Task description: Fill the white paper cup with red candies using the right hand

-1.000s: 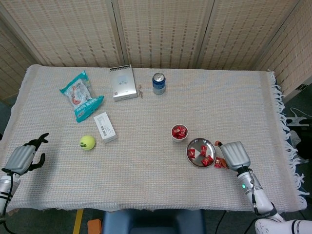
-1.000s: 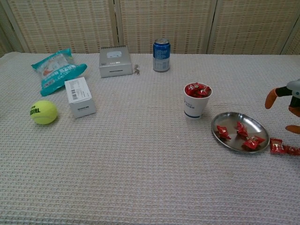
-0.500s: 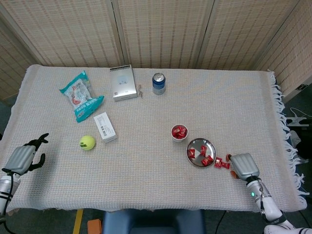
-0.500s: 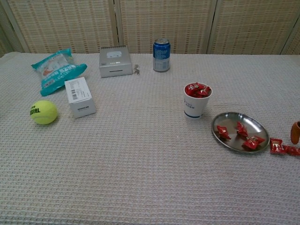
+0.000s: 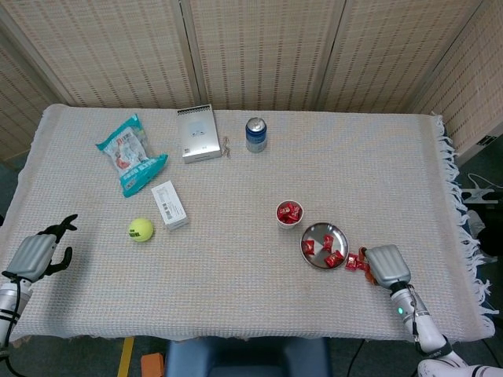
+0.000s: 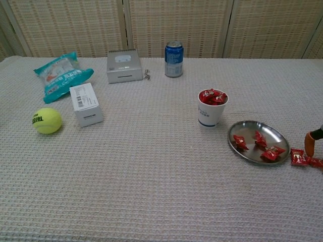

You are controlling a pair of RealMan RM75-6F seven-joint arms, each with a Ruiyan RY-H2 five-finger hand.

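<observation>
The white paper cup (image 5: 289, 213) (image 6: 212, 108) stands right of the table's middle, holding red candies up to its rim. Just right of it is a steel plate (image 5: 317, 232) (image 6: 247, 129) with several red candies (image 5: 328, 249) (image 6: 259, 140). Two more candies (image 5: 357, 263) (image 6: 299, 158) lie on the cloth past the plate's right rim. My right hand (image 5: 387, 265) hovers palm down right beside these loose candies. In the chest view only one orange fingertip (image 6: 310, 144) shows, just above them, holding nothing I can see. My left hand (image 5: 36, 254) hovers at the near left edge with fingers spread and nothing in it.
A tennis ball (image 5: 141, 229), a small white box (image 5: 169, 205), a teal snack bag (image 5: 130, 154), a grey box (image 5: 198, 133) and a blue can (image 5: 255, 134) lie on the left and far side. The table's fringed right edge (image 5: 464, 236) is close to my right hand.
My right hand dropped back from beside the plate toward the near right edge, then edged slightly left to the loose candies. The left hand has not moved.
</observation>
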